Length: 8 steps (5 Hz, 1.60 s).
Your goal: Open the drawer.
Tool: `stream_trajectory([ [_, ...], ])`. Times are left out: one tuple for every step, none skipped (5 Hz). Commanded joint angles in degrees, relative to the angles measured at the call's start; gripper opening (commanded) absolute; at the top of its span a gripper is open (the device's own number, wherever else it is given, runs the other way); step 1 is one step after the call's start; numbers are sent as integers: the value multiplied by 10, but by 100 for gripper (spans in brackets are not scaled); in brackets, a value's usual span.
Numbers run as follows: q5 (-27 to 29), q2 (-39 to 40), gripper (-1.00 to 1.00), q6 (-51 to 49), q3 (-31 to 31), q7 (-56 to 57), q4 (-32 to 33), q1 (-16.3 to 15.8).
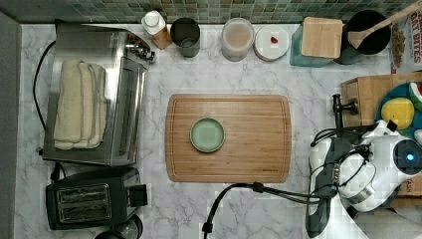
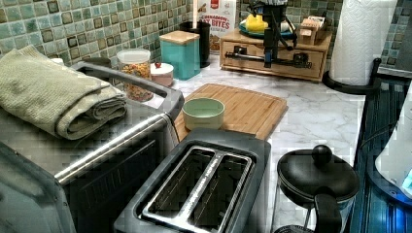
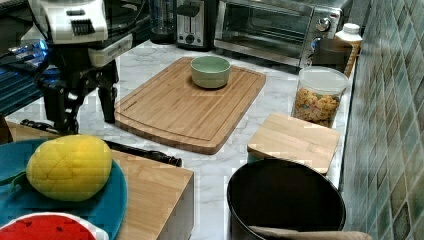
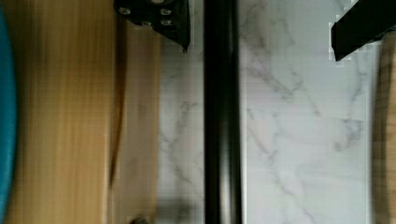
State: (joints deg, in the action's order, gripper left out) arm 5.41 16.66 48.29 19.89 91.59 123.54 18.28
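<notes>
Two black fingers [image 4: 173,21] of the robot's hand [image 4: 259,28] stand spread wide on either side of the long black bar handle [image 4: 222,116], seen from the wrist camera, and they hold nothing: one sits between the bar and the wooden front, the other out over bare marble. That straddle looks like the set-up for closing on the bar and pulling. The drawer [image 2: 272,60] is the front of a low light-wood box at the edge of the counter [image 1: 298,79], on the top view's right, and it appears shut or very nearly so. On the box rests a teal plate [image 3: 107,205] carrying a yellow toy fruit [image 3: 70,165] and a red slice. Further off, the grooved cutting board [image 1: 249,139] lies mid-counter with a pale green bowl [image 1: 207,134] on it, likely just clear of the drawer's path. Beyond stand a toaster oven [image 1: 94,89] with a folded towel on top, a toaster and jars along the tiled wall. In the top view the white arm covers most of the box, and whether the fingers touch the bar cannot be made out
</notes>
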Motion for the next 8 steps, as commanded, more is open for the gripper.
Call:
stream_trajectory([
  [82, 1, 100, 51, -29, 32, -6, 20],
  [106, -9, 100, 73, -37, 17, 24, 7],
  [90, -27, 100, 87, -28, -36, 57, -26],
  [77, -36, 100, 100, -35, -75, 86, -54],
  [64, -37, 100, 132, -48, -104, 115, -75],
  [84, -49, 100, 139, -74, -110, 146, -82],
  [93, -80, 100, 149, -96, -155, 189, -105],
  [61, -120, 100, 126, -99, -233, 222, -147],
])
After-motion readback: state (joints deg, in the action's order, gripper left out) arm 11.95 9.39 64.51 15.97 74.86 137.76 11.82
